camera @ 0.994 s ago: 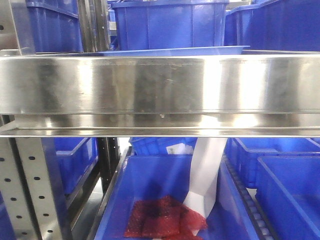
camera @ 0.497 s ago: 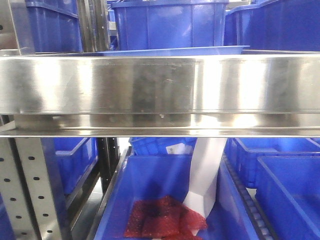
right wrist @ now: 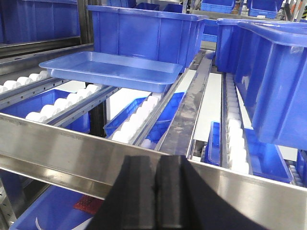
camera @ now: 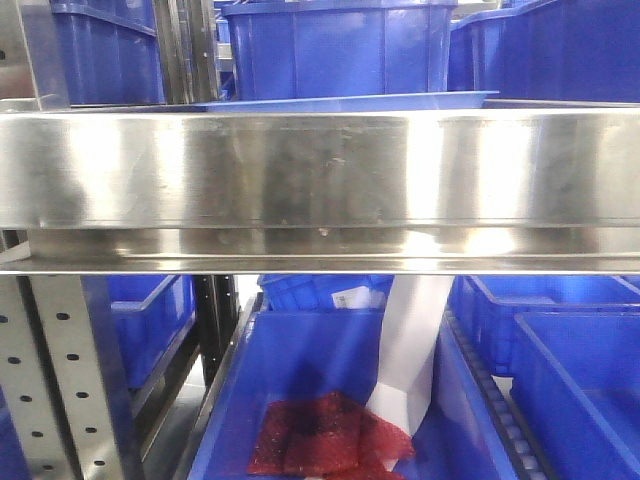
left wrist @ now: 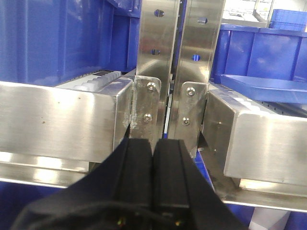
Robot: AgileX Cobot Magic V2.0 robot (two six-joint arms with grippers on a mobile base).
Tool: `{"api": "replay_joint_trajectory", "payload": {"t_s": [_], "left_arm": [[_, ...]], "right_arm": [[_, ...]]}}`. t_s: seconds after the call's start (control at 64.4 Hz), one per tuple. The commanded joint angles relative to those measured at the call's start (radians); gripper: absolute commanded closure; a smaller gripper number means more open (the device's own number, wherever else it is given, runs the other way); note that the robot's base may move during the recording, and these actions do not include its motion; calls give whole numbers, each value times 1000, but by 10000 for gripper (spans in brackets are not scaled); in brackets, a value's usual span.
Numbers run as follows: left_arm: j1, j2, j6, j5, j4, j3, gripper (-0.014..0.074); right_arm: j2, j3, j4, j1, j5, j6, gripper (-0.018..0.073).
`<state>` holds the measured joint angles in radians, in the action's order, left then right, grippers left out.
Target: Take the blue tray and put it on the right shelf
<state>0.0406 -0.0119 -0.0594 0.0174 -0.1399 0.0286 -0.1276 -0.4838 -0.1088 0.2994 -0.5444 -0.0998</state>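
Resting unchanged across the last second: blue tray, on the white rollers of the right shelf, ahead and left of the right jaws. Judged: placement looks done, nothing left but to hold clear.

Right gripper: jaws clenched together, empty, poised low before the steel front lip, tray well apart.

Left gripper: jaws clenched, empty, levelled at the paired perforated uprights just ahead; tray edge up and right.

Storage bins: deep, darker blue, behind the tray.
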Motion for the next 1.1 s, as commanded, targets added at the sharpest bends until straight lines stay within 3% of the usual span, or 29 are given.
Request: {"api": "replay_joint_trajectory", "payload": {"t_s": [0.0, 0.342, 0.497, 0.621, 0.73, 0.839, 1.088], "left_arm": [[-2, -14, -6, -93, -7, 30, 645], [-2, -14, -6, -93, -7, 30, 645], [-2, -14, -6, -93, -7, 30, 645], [-2, -14, -6, -93, -7, 30, 645], [-2, -14, -6, -93, -7, 30, 645], [-2, -12, -6, -93, -7, 30, 645], [-2, -12, -6, -93, -7, 30, 645]], "right_arm": [[-13, -26, -17, 1, 94, 6, 503], [-12, -14, -1, -21, 129, 21, 503], [23, 100, 53, -161, 269, 114, 503], [82, 256, 137, -281, 353, 120, 503], [140, 381, 187, -342, 436, 120, 503], [157, 493, 200, -355, 563, 119, 503], [159, 489, 196, -355, 551, 119, 503]]}}
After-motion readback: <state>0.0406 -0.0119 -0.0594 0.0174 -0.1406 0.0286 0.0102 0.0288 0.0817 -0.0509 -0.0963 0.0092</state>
